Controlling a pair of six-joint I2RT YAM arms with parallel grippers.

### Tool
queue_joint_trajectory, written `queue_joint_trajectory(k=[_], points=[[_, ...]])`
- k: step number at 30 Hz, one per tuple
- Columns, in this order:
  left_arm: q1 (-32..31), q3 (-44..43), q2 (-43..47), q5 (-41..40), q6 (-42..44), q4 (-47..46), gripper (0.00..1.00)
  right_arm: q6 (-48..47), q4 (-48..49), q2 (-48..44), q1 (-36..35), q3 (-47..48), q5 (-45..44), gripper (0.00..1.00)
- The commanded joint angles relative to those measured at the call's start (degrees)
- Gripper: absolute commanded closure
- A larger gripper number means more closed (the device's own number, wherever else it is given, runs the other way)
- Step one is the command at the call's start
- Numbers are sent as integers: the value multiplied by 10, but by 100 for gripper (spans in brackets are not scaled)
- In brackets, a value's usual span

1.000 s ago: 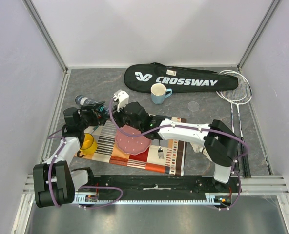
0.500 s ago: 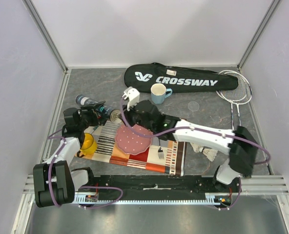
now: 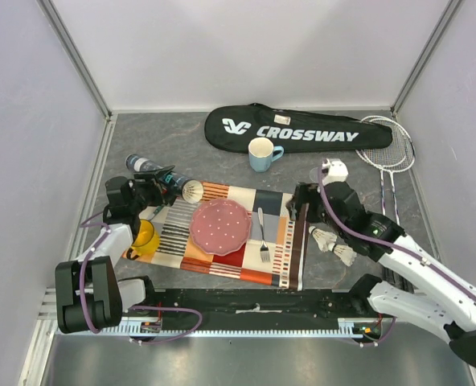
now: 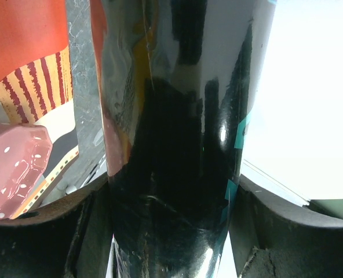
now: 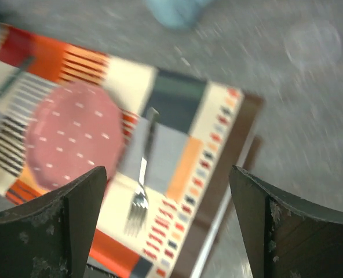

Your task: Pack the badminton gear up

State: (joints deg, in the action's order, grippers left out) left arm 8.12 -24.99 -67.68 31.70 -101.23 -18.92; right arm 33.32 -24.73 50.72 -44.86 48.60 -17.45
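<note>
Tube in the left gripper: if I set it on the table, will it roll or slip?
It would probably roll: the tube is a smooth round cylinder. Its glossy, mirror-like skin may slip in the left gripper, so hold firmly. Likely light: the shuttlecock at its mouth suggests a hollow shell.

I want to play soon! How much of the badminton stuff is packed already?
Done: nothing looks fully packed. In hand: the left gripper holds the tube, with one shuttlecock at its mouth; the right gripper is open and empty. Left: two loose shuttlecocks, the rackets, the bag.
</note>
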Motion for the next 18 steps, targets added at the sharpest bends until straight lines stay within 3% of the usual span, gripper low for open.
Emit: queue_joint_trajectory(k=[1, 6, 10, 14, 18], points=[[-2, -10, -4, 27, -1, -43, 98, 195, -228, -23, 56, -38, -21, 5], [-2, -5, -10, 34, 2, -45, 98, 273, -276, -157, 80, -120, 2, 5], [-2, 1, -12, 40, -1, -48, 98, 297, -287, -191, 95, -170, 16, 4], [-2, 1, -11, 41, -1, -49, 98, 277, -210, -254, 95, -213, -4, 11], [-2, -2, -5, 41, -1, -46, 98, 265, -160, -251, 96, -242, -7, 21]])
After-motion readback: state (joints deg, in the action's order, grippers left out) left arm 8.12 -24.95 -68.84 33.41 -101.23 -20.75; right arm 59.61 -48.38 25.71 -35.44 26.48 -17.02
